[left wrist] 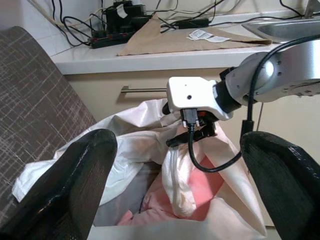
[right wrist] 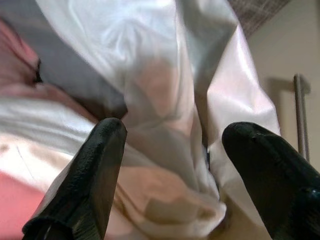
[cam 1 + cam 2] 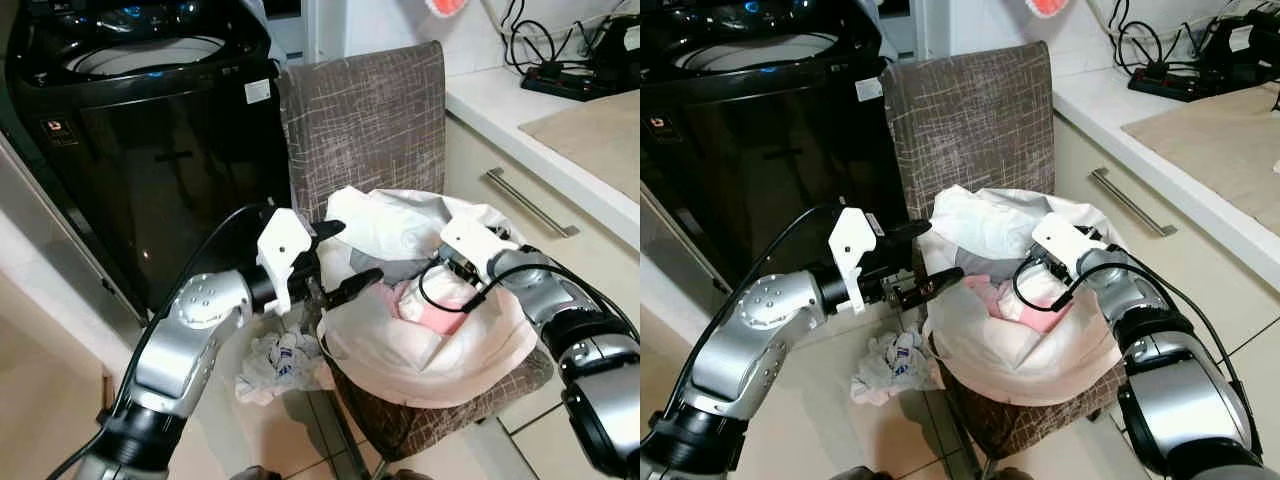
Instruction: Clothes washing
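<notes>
At the far left of the scene stands a black top-loading washing machine (image 3: 150,130) with its lid open and the pale drum rim showing; just beside it, toward the right, is a chair (image 3: 370,110) upholstered in brown fabric with a pale crosshatch pattern, its back upright; along the right runs a pale counter (image 3: 510,105) carrying a tan mat (image 3: 600,135) and a tangle of black cables with a power strip (image 3: 560,75), and below it a cream drawer front with a metal handle (image 3: 530,203); on the chair seat sits a large white laundry bag (image 3: 420,350), its mouth open upward, holding pink clothes (image 3: 425,310) and a grey garment; the left end effector (image 3: 340,262) is at the bag's near-left rim, its two black fingers spread wide apart and gripping nothing, one finger above the white fabric and one just at the rim; the right end effector (image 2: 175,150) reaches into the bag from the right side, its fingers parted with folds of the white bag fabric lying between them, though the fingers are not closed on it; on the tiled floor beside the chair leg lies a small crumpled white cloth (image 3: 275,365) with dark markings.
</notes>
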